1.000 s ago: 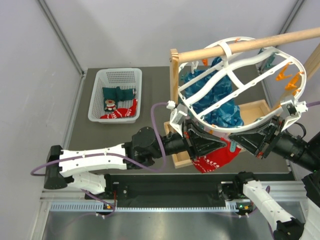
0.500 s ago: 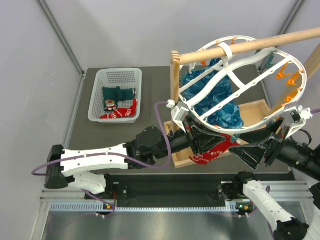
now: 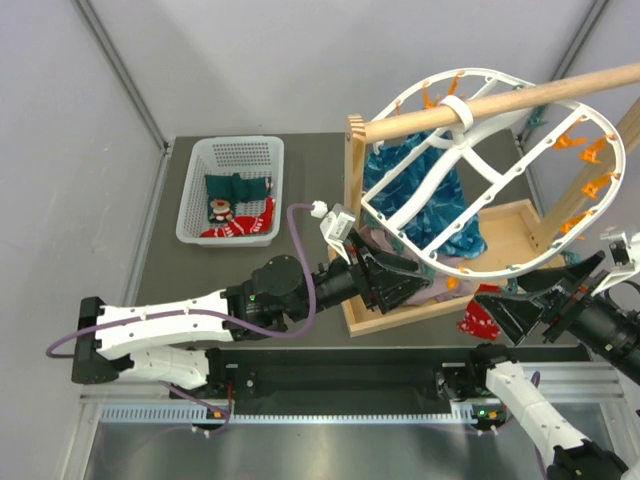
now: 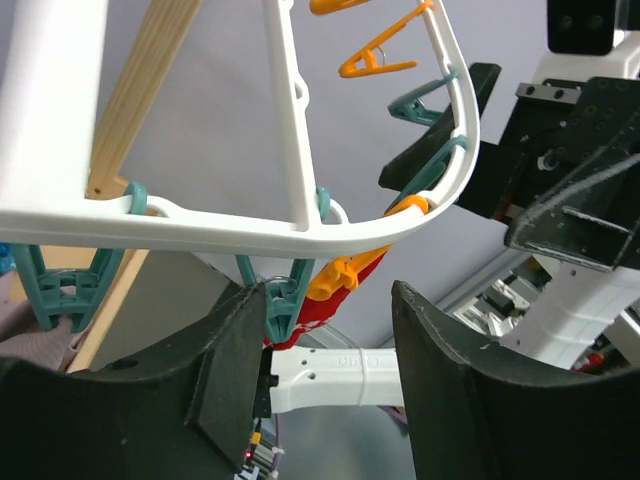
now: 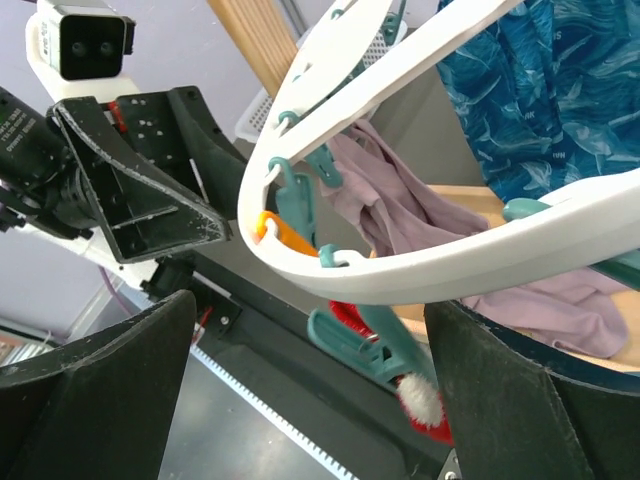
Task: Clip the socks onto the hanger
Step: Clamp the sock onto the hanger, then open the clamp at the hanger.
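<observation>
Overhead: hanger (image 3: 455, 110) hooked on the rod (image 3: 560, 88), right of centre. One red sock (image 3: 478, 318) dangles below its near rim, with more socks (image 3: 235, 208) in the far-left basket (image 3: 230, 150). Left wrist: left gripper (image 4: 325, 300) jaws parted, empty, red sock just beyond. Right wrist: right gripper (image 5: 310, 310) spread wide, empty, red sock hanging at a teal clip (image 5: 350, 345).

I count one hanger (image 3: 455, 108), one basket (image 3: 232, 150), one blue cloth (image 3: 440, 215) and one purple-grey cloth (image 5: 400, 215). One red sock (image 3: 478, 318) hangs alone. The basket holds a few more socks (image 3: 235, 205), too bunched up to count.
</observation>
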`<state>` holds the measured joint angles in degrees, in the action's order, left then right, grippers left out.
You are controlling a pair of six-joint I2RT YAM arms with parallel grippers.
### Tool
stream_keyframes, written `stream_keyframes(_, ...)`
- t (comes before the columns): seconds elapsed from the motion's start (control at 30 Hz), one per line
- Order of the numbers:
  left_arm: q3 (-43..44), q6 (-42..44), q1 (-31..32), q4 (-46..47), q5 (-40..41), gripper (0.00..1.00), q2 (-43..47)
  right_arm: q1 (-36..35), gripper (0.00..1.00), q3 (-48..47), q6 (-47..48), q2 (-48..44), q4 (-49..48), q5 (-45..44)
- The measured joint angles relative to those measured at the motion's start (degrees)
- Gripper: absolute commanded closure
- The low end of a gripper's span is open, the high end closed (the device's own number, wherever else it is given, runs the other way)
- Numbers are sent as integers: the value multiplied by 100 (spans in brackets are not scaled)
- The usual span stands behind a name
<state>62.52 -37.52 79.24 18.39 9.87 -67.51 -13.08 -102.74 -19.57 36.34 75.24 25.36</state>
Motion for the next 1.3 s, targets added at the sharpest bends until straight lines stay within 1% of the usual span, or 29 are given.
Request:
stream_keyframes(0.2,22,-92,111,9,-409,47,-192,-4,6,105,-2,-168,87,-380)
stream_keyframes(0.33,48,-94,304,-42,-446,51,-481,-7,6,20,-2,-181,107,-896)
stream_keyframes(0.43,48,-92,372,-168,-348,51,-516,-7,5,-129,11,-170,114,-1228)
stream_keyframes(0.63,-28,-87,402,-225,101,44,-334,-22,0,-363,96,-164,103,-1794)
stream_keyframes(0.8,-31,-46,402,-223,334,41,-262,-28,0,-511,162,-107,116,-2194)
stream_keyframes(0.93,-31,-2,402,-269,457,39,-262,-28,2,-710,203,-59,122,-2166)
stream_keyframes(1.1,-33,24,402,-304,479,41,-262,-31,5,-857,201,-96,142,-1690)
stream_keyframes(1.2,-33,42,402,-306,487,39,-240,-33,4,-555,155,-243,149,-1473)
stream_keyframes(1.27,-33,39,404,-306,564,38,-216,-33,1,-284,85,-361,160,-1453)
stream_keyframes(1.3,-31,37,407,-304,612,37,-205,-35,0,-140,20,-404,177,-1478)
